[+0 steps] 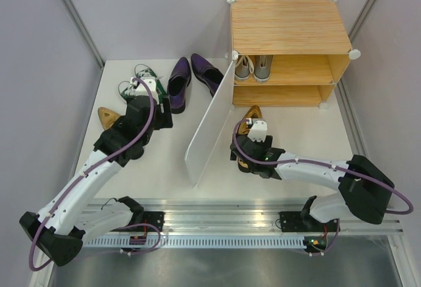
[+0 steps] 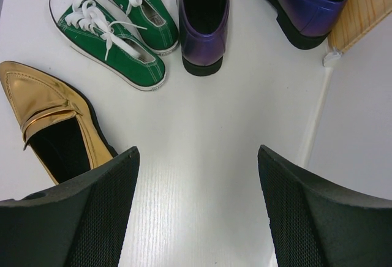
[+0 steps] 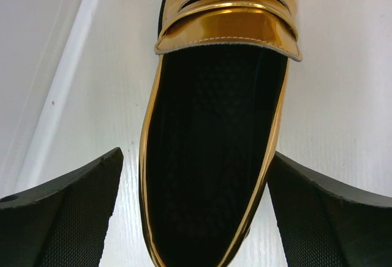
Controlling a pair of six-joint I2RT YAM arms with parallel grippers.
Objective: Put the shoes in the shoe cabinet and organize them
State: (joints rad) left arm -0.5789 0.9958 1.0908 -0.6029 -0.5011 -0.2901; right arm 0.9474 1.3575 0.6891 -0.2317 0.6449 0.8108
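Shoes are already in your shoe cabinet (image 1: pixel 289 27), which stands at the far side of the table (image 1: pixel 164 168): the grey sneakers (image 1: pixel 253 67) sit side by side at the left of its upper shelf. The cabinet is a light wooden box with white round knobs at the corners. Its white door (image 1: pixel 210 126) is swung wide open toward you. One gold shoe (image 1: pixel 252 112) lies on the table just in front of the cabinet, beside the door. It is shiny and pointed, with a black inside. Your right gripper (image 1: pixel 253 129) is at its heel end with the jaws wide apart, one on each side of the shoe, and it has hold of nothing. You cannot tell if the fingers (image 3: pixel 67 212) touch the shoe. On the other side of the door lie the purple shoes (image 2: pixel 205 22), then the green sneakers (image 2: pixel 116 40) with white laces, then the other gold shoe (image 2: pixel 49 120). Your left gripper (image 2: pixel 199 157) hangs over bare table near them, jaws wide apart and holding nothing. Only the top view shows the cabinet shelves and the grey pair. There your left arm hides most of the other gold shoe, but the left wrist view shows its strap and open heel.
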